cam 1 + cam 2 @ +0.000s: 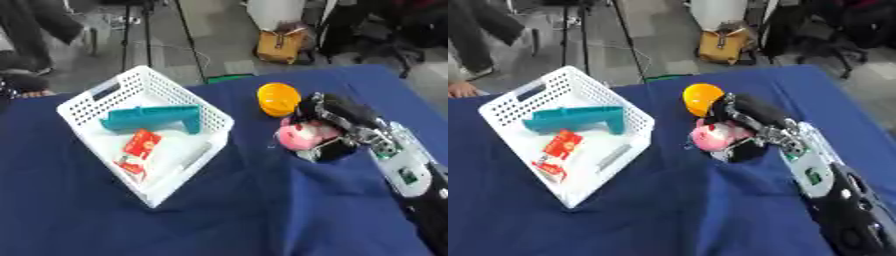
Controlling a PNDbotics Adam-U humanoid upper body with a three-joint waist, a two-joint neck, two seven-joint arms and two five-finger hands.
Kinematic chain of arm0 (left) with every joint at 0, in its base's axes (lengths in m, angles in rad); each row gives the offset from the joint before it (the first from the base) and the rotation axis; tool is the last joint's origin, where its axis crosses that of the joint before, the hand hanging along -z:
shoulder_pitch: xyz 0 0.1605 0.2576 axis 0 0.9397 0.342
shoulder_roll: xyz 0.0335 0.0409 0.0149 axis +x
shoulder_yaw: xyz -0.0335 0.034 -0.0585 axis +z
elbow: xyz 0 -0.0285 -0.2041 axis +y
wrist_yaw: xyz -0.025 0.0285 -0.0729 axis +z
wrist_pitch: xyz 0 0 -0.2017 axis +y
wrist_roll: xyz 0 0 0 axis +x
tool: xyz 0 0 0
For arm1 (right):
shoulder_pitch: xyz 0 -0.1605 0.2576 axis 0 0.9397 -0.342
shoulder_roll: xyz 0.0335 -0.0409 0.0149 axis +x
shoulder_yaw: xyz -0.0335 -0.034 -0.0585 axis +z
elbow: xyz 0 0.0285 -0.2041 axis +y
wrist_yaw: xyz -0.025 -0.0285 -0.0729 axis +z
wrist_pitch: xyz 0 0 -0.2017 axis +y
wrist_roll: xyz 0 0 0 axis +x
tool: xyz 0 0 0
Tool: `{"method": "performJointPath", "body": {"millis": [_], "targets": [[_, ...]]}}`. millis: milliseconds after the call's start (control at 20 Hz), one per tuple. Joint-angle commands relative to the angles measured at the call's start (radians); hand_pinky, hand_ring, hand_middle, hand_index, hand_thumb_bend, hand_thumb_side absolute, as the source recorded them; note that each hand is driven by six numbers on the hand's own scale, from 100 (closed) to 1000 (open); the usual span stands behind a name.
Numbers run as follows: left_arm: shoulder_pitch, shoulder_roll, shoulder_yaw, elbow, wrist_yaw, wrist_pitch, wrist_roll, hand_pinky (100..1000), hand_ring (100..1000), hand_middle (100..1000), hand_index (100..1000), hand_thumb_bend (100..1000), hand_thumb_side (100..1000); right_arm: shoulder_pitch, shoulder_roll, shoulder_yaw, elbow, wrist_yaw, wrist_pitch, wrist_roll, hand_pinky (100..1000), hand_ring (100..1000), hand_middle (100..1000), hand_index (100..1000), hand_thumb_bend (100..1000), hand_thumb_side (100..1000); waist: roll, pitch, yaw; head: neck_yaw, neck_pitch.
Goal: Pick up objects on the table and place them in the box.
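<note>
A pink rounded object (302, 136) lies on the blue cloth, right of the white basket (84, 102). My right hand (337, 117) reaches in from the lower right and its fingers curl over and around the pink object. Just behind it sits an orange-yellow round object (278, 98). Inside the basket lie a teal angled object (150, 118), a red packet (138, 148) and a pale flat piece (613, 156). My left hand shows in neither view.
The blue cloth (227, 215) is rumpled beside my right hand. Beyond the table's far edge are a tripod's legs (131, 30), a yellow bag (282, 46) and people's legs on the floor.
</note>
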Motion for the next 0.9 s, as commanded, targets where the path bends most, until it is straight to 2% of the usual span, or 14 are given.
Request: {"method": "performJointPath", "body": {"millis": [50, 400, 500, 900], "targets": [[-0.015, 0.016, 0.003, -0.021, 0.006, -0.001, -0.003, 757, 674, 716, 820, 285, 837, -0.029, -0.037, -0.013, -0.032, -0.106, 0.036, 0.055, 164, 248, 350, 555, 262, 194, -0.001, -0.015, 0.001, 0.003, -0.001], [-0.016, 0.014, 0.001, -0.021, 0.008, -0.001, -0.007, 757, 675, 717, 820, 285, 834, -0.086, -0.010, -0.009, 0.012, -0.213, 0.099, 0.119, 154, 241, 348, 559, 215, 217, 0.001, -0.015, 0.005, 0.001, -0.003], [-0.016, 0.013, 0.001, -0.021, 0.009, -0.001, -0.007, 757, 675, 717, 820, 283, 838, -0.107, 0.003, -0.004, 0.031, -0.230, 0.108, 0.128, 153, 240, 347, 559, 230, 207, 0.001, -0.016, 0.006, 0.000, -0.003], [-0.023, 0.004, -0.011, -0.021, 0.016, 0.001, -0.019, 758, 675, 717, 820, 277, 846, -0.266, 0.095, 0.020, 0.191, -0.208, 0.112, 0.101, 165, 243, 350, 562, 226, 196, 0.011, -0.014, 0.035, -0.027, -0.011]]}}
